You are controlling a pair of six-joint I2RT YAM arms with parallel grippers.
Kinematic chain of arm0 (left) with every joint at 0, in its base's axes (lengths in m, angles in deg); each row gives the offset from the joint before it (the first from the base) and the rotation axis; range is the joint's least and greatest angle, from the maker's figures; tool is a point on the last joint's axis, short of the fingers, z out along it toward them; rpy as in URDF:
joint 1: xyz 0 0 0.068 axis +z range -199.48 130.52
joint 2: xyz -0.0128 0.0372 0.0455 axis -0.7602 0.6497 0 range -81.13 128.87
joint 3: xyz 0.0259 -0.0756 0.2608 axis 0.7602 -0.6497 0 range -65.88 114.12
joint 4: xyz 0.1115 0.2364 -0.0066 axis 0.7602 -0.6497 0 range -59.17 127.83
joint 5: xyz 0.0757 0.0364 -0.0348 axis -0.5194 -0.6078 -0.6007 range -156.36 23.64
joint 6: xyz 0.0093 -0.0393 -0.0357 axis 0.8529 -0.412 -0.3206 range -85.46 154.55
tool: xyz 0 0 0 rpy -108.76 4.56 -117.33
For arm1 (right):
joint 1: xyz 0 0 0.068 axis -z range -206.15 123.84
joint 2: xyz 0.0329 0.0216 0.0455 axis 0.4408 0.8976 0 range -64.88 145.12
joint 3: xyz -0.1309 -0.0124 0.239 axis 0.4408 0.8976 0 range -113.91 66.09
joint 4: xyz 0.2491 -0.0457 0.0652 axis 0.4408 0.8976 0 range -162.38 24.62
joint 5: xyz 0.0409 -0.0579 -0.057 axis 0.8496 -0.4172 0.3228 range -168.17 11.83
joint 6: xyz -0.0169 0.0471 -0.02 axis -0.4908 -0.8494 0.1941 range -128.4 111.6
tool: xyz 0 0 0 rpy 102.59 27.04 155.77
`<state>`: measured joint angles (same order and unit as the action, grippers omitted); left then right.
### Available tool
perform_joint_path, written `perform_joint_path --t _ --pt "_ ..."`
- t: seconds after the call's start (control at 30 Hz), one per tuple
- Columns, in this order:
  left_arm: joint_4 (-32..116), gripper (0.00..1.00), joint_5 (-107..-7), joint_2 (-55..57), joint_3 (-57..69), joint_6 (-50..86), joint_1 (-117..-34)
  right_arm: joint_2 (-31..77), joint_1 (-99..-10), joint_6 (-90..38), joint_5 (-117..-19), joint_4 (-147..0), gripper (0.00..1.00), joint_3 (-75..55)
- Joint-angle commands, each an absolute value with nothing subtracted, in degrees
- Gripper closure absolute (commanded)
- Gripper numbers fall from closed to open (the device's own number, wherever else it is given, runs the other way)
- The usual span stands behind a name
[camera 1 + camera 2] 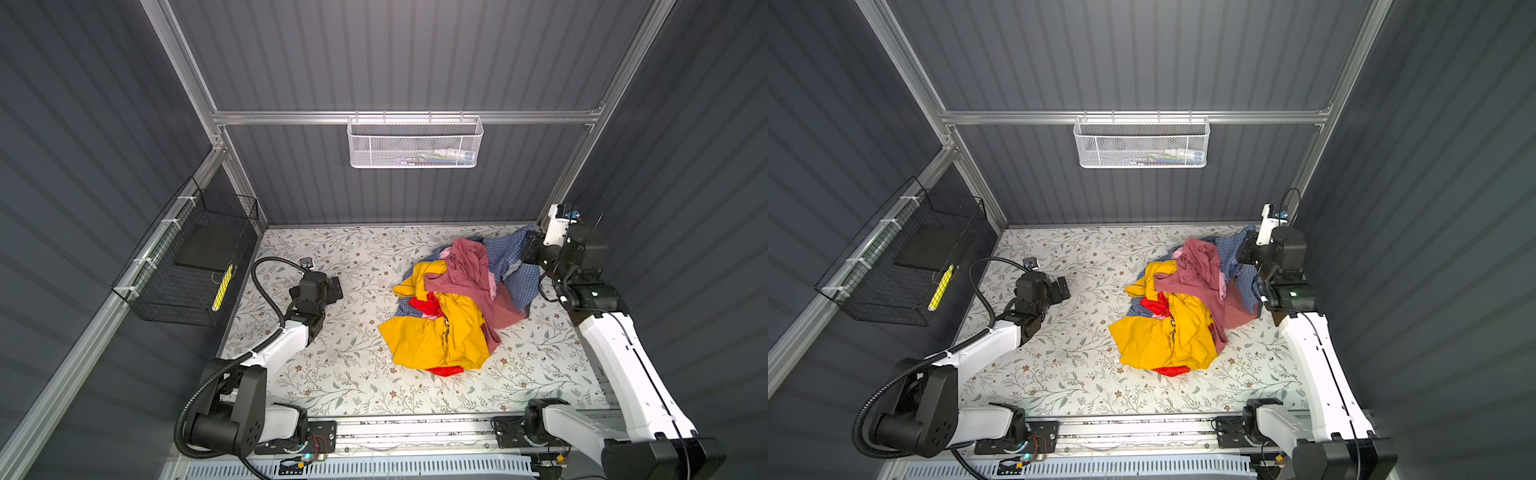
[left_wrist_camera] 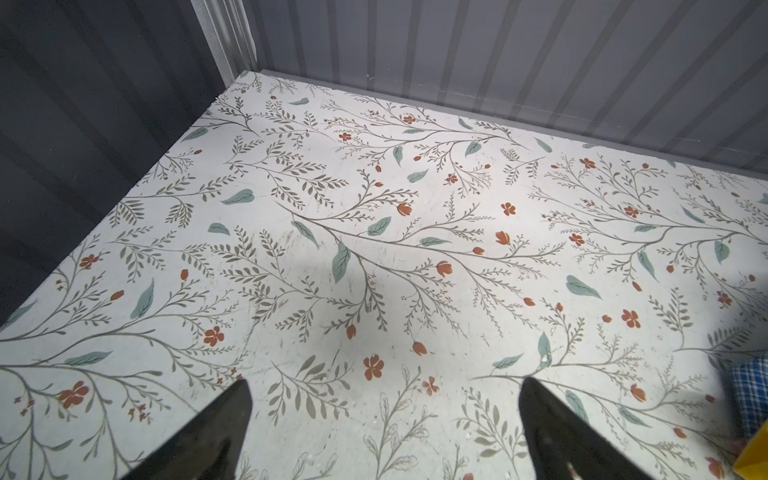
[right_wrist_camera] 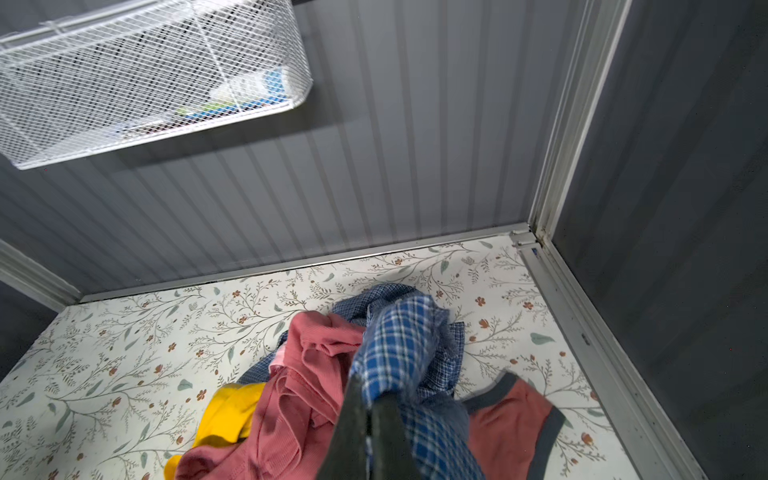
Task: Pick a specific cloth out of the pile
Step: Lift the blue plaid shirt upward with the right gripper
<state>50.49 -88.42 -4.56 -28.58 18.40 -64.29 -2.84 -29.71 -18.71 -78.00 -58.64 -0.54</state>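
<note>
No writing can be read anywhere; a small dark print on the yellow garment point(image 1: 428, 336) is too small to make out. The shirt point(image 3: 399, 345) is thin woven fabric in small blue-and-white checks. It lies crumpled at the back right of the pile point(image 1: 453, 307), near the worktop's point(image 1: 332, 365) back right corner, partly under a ribbed dusty-rose garment point(image 1: 469, 266). The right gripper point(image 3: 368, 399) has its dark tapered fingers point(image 3: 353, 415) pressed together on a fold of the shirt, which bunches above their tips. A soft red garment point(image 1: 446, 370) shows under the yellow one at the pile's front. The worktop is a smooth white sheet printed with leafy twigs and small rust flowers. The left gripper point(image 2: 384, 386) hangs over bare print near the left edge, its pointed black fingers point(image 2: 224, 428) spread wide and touching nothing. A white mesh basket point(image 1: 413, 143) hangs on the back wall and a black wire basket point(image 1: 187, 257) on the left wall.
</note>
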Motion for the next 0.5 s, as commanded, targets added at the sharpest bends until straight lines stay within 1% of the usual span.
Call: perform_joint_path --t 0.0,0.47 --pt "50.13 0.0 -87.39 -4.94 -28.0 18.64 -64.07 -4.83 -31.35 -16.09 -78.35 -60.56 1.0 -4.29" --pt "50.24 0.0 -85.57 -3.88 -26.95 18.6 -64.08 -5.34 -37.26 -9.59 -78.58 -59.98 1.0 -14.58"
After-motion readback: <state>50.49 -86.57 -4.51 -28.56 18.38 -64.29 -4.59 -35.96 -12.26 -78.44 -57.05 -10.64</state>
